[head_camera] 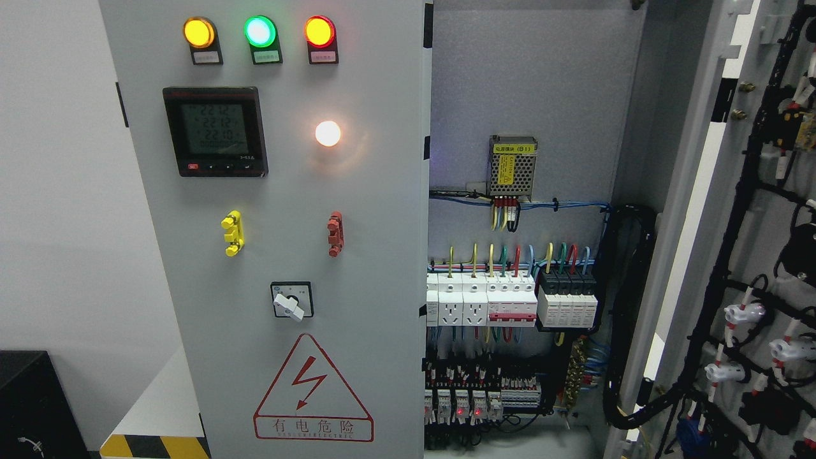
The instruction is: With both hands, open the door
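Door point(274, 255) on the left stays shut while the right door point(765, 255) stands swung wide, and with neither hand in view you cannot tell their state; expect stiff, heavy sheet steel, best gripped along its free edge beside the breakers point(510, 299).

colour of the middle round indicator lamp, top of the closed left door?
Green, lit. The middle round indicator lamp sits between an amber lamp and a red lamp; head view.

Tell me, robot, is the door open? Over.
Hands out of view. Right door swung open, wiring exposed. Left door shut. Nothing blocking.
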{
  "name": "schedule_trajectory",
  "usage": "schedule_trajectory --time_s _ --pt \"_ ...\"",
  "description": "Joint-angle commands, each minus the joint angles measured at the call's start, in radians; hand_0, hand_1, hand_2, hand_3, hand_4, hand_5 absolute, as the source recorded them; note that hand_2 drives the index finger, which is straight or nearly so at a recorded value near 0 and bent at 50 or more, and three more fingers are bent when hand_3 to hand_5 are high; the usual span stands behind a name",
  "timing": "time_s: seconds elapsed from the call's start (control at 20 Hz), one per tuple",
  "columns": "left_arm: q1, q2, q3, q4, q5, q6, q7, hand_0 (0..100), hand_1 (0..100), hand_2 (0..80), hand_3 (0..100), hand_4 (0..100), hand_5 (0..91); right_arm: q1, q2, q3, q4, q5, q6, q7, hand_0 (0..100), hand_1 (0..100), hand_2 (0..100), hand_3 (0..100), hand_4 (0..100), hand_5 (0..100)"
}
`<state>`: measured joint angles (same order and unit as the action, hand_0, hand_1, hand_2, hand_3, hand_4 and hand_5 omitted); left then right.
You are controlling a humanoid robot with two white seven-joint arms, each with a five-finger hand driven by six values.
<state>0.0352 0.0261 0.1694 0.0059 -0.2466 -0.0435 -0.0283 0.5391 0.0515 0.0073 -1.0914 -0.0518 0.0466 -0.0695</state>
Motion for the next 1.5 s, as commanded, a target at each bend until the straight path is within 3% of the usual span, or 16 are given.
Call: schedule_trajectory --time_s 0.0,0.1,0.2,0.3,0.4,0.5,0.8,1.05,1.2,1.45 --pt "-0.004 -0.046 -0.106 0.029 0.104 -0.019 -0.007 0 0 0.0 0 0 0.0 0.189 -0.062 0.039 -0.806 0.000 -0.005 0.000 0 0 0 0 0 0" --pt "-0.011 -0.046 -0.175 0.025 0.171 -0.021 -0.010 0 0 0.0 0 0 0.0 0.238 -0.076 0.056 -0.936 0.000 -0.008 0.000 0 0 0 0 0 0" --pt "-0.011 -0.045 -0.192 0.022 0.190 -0.021 -0.012 0 0 0.0 0 0 0.0 0.265 -0.084 0.071 -1.008 -0.002 -0.026 0.000 0 0 0 0 0 0" --pt "-0.011 -0.046 -0.194 0.020 0.185 -0.021 -0.012 0 0 0.0 0 0 0.0 0.266 -0.096 0.118 -1.003 0.000 -0.100 0.000 0 0 0 0 0 0" --pt "-0.011 -0.045 -0.191 0.019 0.184 -0.021 -0.012 0 0 0.0 0 0 0.0 0.262 -0.151 0.183 -1.003 0.000 -0.193 0.000 0 0 0 0 0 0" --pt "-0.011 -0.045 -0.191 0.019 0.185 -0.021 -0.012 0 0 0.0 0 0 0.0 0.243 -0.167 0.217 -1.001 0.000 -0.258 -0.001 0 0 0 0 0 0" --pt "-0.011 -0.064 -0.191 0.017 0.188 -0.021 -0.012 0 0 0.0 0 0 0.0 0.164 -0.168 0.278 -1.001 0.000 -0.269 -0.001 0 0 0 0 0 0" --pt "-0.011 -0.068 -0.189 0.017 0.188 -0.021 -0.012 0 0 0.0 0 0 0.0 0.009 -0.163 0.286 -1.001 -0.002 -0.266 -0.001 0 0 0 0 0 0" --pt "-0.011 -0.069 -0.179 0.017 0.188 -0.021 -0.012 0 0 0.0 0 0 0.0 -0.155 -0.148 0.270 -0.999 -0.005 -0.263 -0.003 0 0 0 0 0 0" --pt "-0.011 -0.069 -0.104 0.017 0.190 -0.018 -0.012 0 0 0.0 0 0 0.0 -0.373 -0.081 0.234 -0.996 -0.071 -0.260 -0.009 0 0 0 0 0 0"
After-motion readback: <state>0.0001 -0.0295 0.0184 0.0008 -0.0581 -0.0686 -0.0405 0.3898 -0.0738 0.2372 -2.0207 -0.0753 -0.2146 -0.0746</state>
